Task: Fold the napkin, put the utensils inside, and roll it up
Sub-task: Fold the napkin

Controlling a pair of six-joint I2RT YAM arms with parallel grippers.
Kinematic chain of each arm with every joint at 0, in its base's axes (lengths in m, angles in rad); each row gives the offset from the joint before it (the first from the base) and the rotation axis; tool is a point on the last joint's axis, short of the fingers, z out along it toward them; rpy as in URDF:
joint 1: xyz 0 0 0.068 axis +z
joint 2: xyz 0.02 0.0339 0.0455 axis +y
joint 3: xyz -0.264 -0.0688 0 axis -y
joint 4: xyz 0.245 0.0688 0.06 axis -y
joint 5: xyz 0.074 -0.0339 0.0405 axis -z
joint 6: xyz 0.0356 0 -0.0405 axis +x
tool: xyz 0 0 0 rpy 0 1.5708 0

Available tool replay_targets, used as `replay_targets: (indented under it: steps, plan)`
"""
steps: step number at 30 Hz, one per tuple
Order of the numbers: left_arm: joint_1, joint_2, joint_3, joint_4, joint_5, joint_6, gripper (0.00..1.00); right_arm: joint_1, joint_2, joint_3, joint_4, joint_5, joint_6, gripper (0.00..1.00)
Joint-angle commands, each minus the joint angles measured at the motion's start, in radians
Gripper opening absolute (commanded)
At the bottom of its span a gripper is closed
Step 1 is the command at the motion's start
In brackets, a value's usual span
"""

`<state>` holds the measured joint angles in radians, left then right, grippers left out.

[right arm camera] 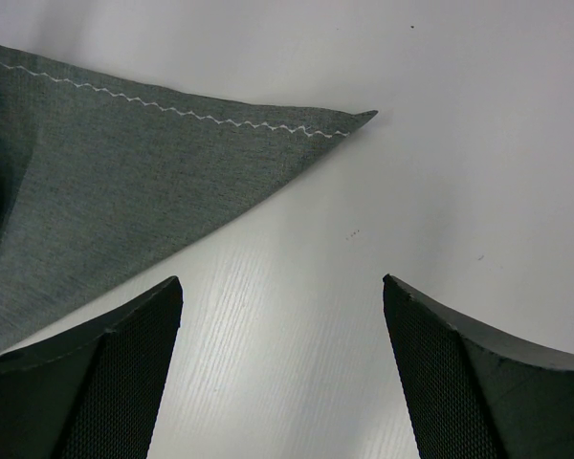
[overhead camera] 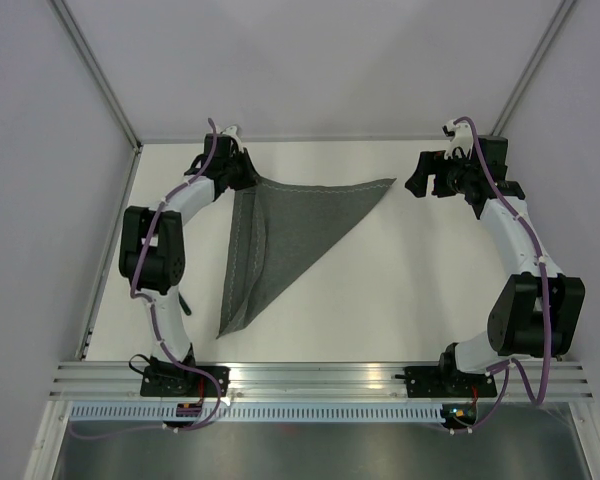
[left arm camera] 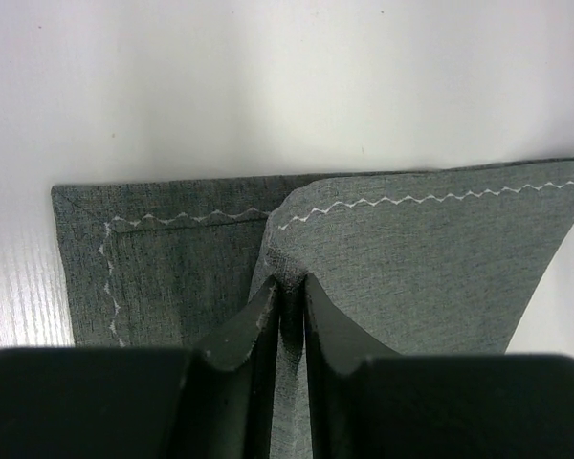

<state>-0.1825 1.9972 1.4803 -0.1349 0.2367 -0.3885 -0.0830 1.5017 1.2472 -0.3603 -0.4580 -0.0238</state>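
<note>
Grey fabric dominates the top view: the napkin (overhead camera: pixel 280 235) lies on the left-centre of the white tabletop (overhead camera: pixel 400 290), folded into a triangle. Its far edge runs left to right, one point reaches toward the right, and a long tip trails toward the near side. The left pincer (overhead camera: pixel 248 178) sits on the far left corner of the cloth. The right pincer (overhead camera: pixel 417 182) is off the cloth, just beyond its right point, with its jaws apart.

From the left wrist, the left pincer (left arm camera: pixel 289 287) has its two dark fingers (left arm camera: pixel 258 325) almost together, with a raised crease of the napkin (left arm camera: pixel 440 258) in the narrow slit between them. Whether they press on the cloth or only flank it, I cannot tell. A top layer with white zigzag stitching (left arm camera: pixel 402 199) overlaps a lower layer that shows at the left, its corner flat on the tabletop (left arm camera: pixel 268 86).

From the right wrist, the right pincer (right arm camera: pixel 282 287) stands wide apart over the bare tabletop (right arm camera: pixel 440 172), holding nothing. The right point of the napkin (right arm camera: pixel 124 182) lies flat just beyond the fingertips, to the left.
</note>
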Motion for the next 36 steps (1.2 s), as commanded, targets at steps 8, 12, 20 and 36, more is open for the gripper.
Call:
replay_targets:
  steps: [8, 12, 20, 36]
  plan:
    - [0.023, 0.026, 0.098, -0.043, -0.066, 0.005, 0.44, -0.004, -0.001, 0.034, -0.006, -0.016, -0.011, 0.9]
    - [0.028, 0.003, 0.107, -0.049, -0.097, 0.016, 0.59, -0.004, -0.004, 0.037, -0.009, -0.019, -0.013, 0.91]
    - [0.002, -0.147, -0.037, -0.049, -0.095, -0.001, 0.61, -0.006, -0.001, 0.038, -0.017, -0.039, -0.011, 0.9]
    - [-0.169, -0.59, -0.616, -0.132, -0.574, -0.332, 0.42, 0.005, 0.04, 0.021, -0.057, -0.125, -0.051, 0.9]
